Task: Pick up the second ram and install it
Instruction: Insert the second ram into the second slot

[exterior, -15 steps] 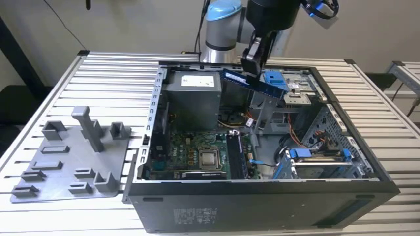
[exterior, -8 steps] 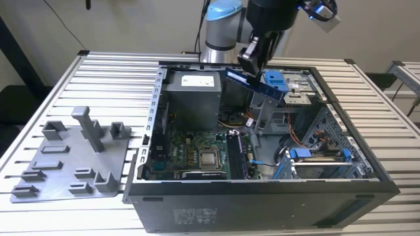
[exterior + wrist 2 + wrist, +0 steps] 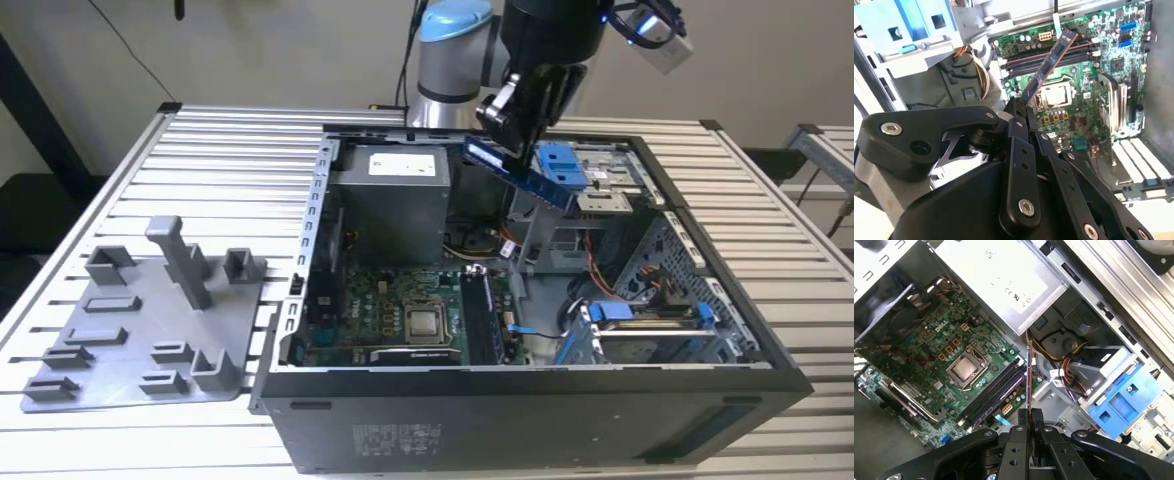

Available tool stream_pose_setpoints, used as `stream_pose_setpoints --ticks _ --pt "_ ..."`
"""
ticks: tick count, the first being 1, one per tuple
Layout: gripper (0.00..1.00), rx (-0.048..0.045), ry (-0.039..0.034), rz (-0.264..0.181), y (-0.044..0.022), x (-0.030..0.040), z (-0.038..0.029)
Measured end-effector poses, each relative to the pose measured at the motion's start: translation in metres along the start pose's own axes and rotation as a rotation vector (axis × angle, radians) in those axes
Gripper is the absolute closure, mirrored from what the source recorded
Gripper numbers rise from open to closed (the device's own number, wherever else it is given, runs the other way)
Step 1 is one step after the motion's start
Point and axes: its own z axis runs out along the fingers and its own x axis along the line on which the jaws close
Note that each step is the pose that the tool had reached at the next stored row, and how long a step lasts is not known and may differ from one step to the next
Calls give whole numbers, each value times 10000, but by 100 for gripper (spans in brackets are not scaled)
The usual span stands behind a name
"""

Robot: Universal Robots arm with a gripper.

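Dark blue and thin, the second ram (image 3: pixel 527 178) hangs in the air above the open computer case (image 3: pixel 534 385). It is grasped near its middle by the end effector (image 3: pixel 497 135), whose fingers are clenched flat against its two faces. In the exterior view the stick slopes, with its lower end toward that view's right. It sits over the gap between the grey power supply (image 3: pixel 394 200) and the blue drive bracket (image 3: pixel 561 165).

In the second wrist view the ram (image 3: pixel 1049 65) juts out from the end effector (image 3: pixel 1019 112) over the motherboard (image 3: pixel 1089 100), well apart from it. In the first wrist view the ram (image 3: pixel 1027 375) shows edge-on as a thin line rising from the end effector (image 3: pixel 1029 415). There it lies beside the long dark memory slots (image 3: pixel 996 390) and at an angle to them.

So the pick-up is done and the carry toward the board is the step in hand (nothing is seated yet). As I judge it, installing calls for three things: turning the stick until its long edge runs along an empty slot, levelling it so both ends meet the slot together, and pressing straight down. Whether a slot is already filled I cannot tell.

On the tabletop (image 3: pixel 200 140), the grey tray (image 3: pixel 147 320) with upright posts stands beside the case on the exterior view's left.
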Motion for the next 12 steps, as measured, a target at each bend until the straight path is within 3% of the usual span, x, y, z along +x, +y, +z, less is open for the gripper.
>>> stream_pose_setpoints --ticks 12 --pt "86 46 31 1818 -1 2 27"
